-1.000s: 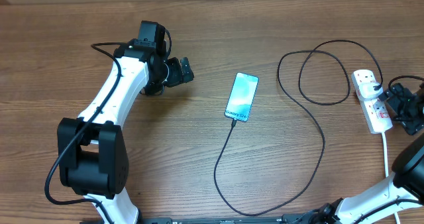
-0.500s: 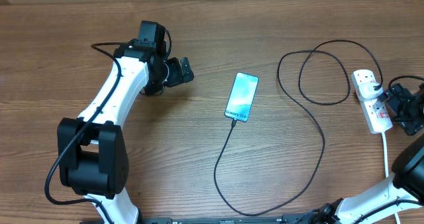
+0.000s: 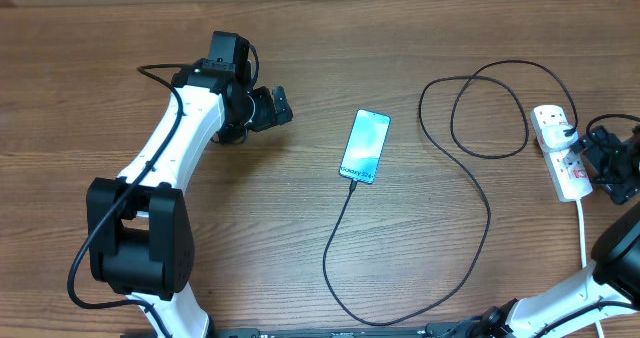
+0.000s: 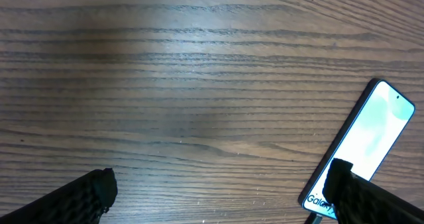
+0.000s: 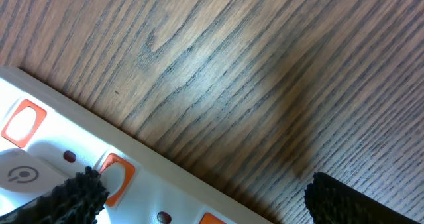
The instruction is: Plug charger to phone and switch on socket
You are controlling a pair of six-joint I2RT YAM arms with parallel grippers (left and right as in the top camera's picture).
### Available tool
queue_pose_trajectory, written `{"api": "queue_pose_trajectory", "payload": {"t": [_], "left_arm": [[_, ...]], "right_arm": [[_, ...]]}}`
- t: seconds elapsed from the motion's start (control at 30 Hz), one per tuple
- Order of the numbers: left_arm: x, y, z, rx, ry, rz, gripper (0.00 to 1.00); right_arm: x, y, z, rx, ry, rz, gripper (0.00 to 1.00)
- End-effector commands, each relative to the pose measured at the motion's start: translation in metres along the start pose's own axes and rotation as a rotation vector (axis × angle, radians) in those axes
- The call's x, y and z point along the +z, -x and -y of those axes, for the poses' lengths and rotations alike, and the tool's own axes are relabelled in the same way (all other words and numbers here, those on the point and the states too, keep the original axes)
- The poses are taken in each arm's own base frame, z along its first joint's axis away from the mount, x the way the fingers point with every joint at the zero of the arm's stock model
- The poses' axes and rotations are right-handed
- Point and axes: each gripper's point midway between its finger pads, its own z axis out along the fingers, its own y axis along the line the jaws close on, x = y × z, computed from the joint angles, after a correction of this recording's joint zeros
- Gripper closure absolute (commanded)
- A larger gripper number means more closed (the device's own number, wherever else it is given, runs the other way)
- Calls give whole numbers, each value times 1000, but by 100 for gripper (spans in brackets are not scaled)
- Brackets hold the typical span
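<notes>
Hovering wide open over the socket

Right gripper point(image 3: 588, 154) hangs at the socket point(image 3: 560, 150), over its red switches, jaws spread wide and holding nothing. Left gripper point(image 3: 282, 106), just as wide and empty, sits left of the phone point(image 3: 364, 146). The charger point(image 3: 488, 213) loops from the phone's lower end to the socket.

Left-centre: open table point(image 3: 280, 208) between left gripper point(image 3: 283, 106) and phone point(image 3: 365, 146).
Right edge: charger point(image 3: 489, 213) loops lie just beside the socket point(image 3: 570, 181), on its inward side.
</notes>
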Motion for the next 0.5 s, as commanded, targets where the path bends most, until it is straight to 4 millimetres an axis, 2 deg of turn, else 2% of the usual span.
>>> {"api": "queue_pose_trajectory", "payload": {"t": [0.0,0.17,0.47], "left_arm": [[-10,3,3,25,-7,27,0],[-10,3,3,25,-7,27,1],[-10,3,3,25,-7,27,0]], "right_arm": [[12,-19,-2,-45,-10,-69,2],[23,-27,1,-41,-16,-108,1],[23,-31,2,-39,-20,-123,1]]}}
